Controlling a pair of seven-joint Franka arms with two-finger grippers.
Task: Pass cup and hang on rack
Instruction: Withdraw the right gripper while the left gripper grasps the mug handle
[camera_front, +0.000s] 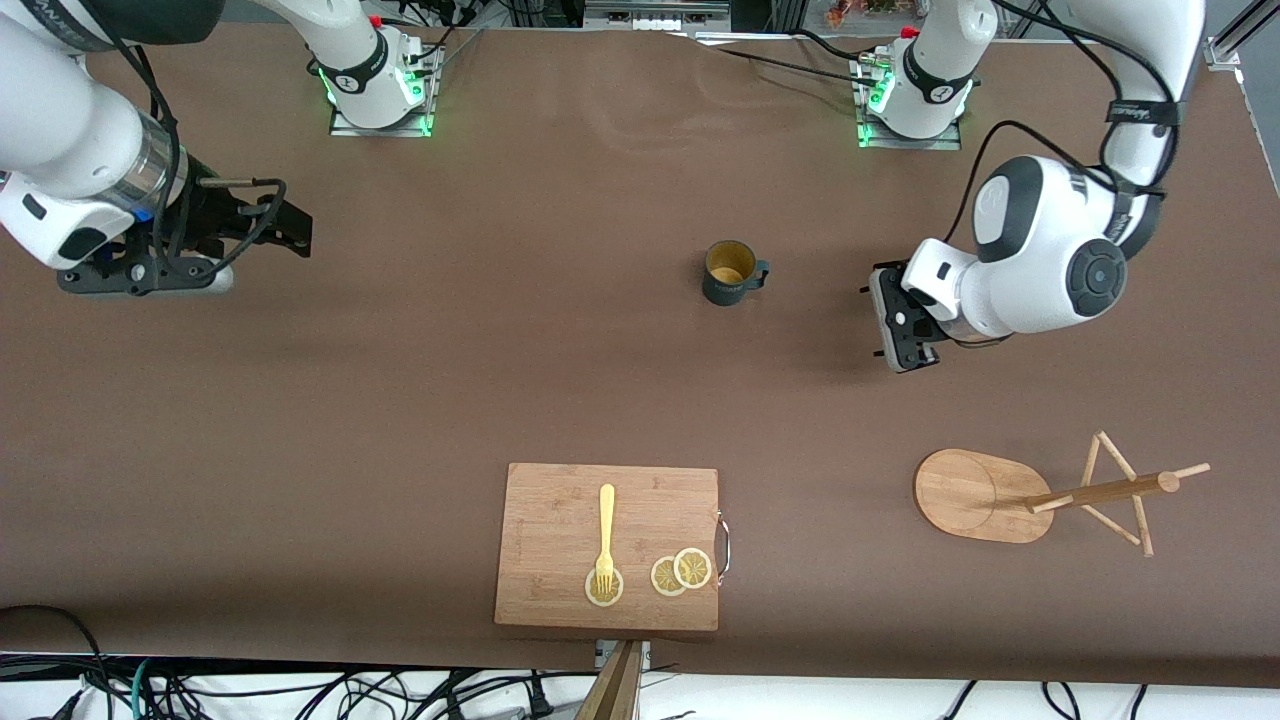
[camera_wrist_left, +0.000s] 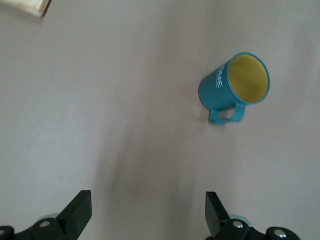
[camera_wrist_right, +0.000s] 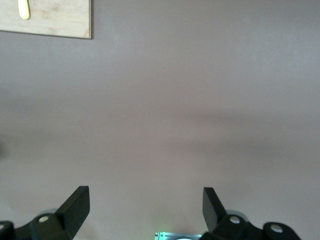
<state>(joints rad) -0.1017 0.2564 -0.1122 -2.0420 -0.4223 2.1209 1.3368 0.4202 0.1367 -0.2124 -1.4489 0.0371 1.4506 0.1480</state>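
Observation:
The cup is a small dark teal mug with a yellow inside. It stands upright mid-table with its handle toward the left arm's end. In the left wrist view the cup is apart from my open, empty left gripper. That left gripper hangs over bare table beside the cup. The bamboo rack stands nearer the front camera, at the left arm's end, with bare pegs. My right gripper waits over the table at the right arm's end. In its own view the right gripper is open and empty.
A wooden cutting board lies near the front edge and carries a yellow fork and three lemon slices. Its corner shows in the right wrist view. Cables run along the table's front edge.

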